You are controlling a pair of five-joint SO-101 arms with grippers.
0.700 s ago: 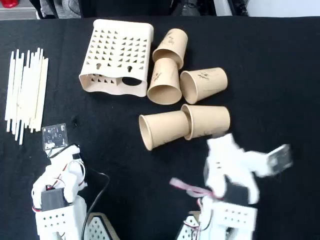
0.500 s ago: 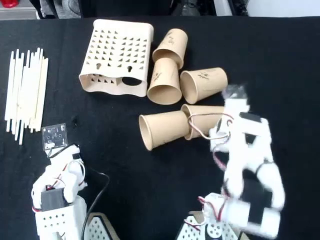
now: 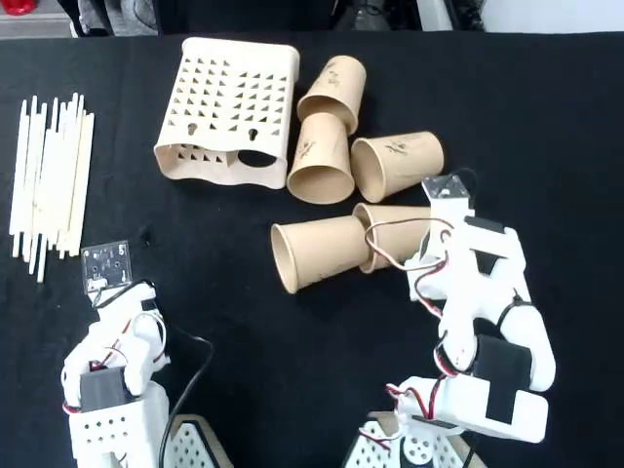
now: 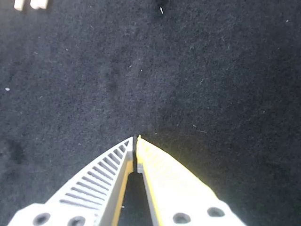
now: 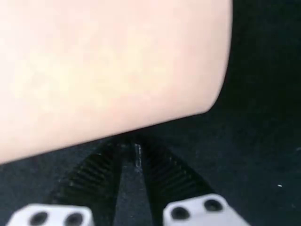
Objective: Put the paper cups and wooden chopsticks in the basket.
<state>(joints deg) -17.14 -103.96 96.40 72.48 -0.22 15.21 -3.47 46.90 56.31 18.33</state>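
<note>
Several tan paper cups lie on their sides on the black table; the closest, a cup (image 3: 395, 234), has its mouth against another cup (image 3: 317, 252). Its pale side (image 5: 108, 70) looms just beyond my right gripper (image 5: 137, 149), which is shut and holds nothing. The right arm (image 3: 473, 268) stretches from its base up to that cup. A bundle of wooden chopsticks (image 3: 49, 171) lies at the far left. The cream perforated basket (image 3: 229, 107) lies tipped over at the back. My left gripper (image 4: 135, 139) is shut just above bare cloth, the left arm (image 3: 117, 331) folded near its base.
Three more cups (image 3: 331, 88), (image 3: 320, 161), (image 3: 395, 164) cluster right of the basket. The ends of the chopsticks (image 4: 30, 4) are at the edge of the left wrist view. Open black cloth spans the middle and the right side.
The right arm came down and turned, and its gripper is now low beside the nearest right-hand cup. The left arm, cups, basket and chopsticks have stayed put.
</note>
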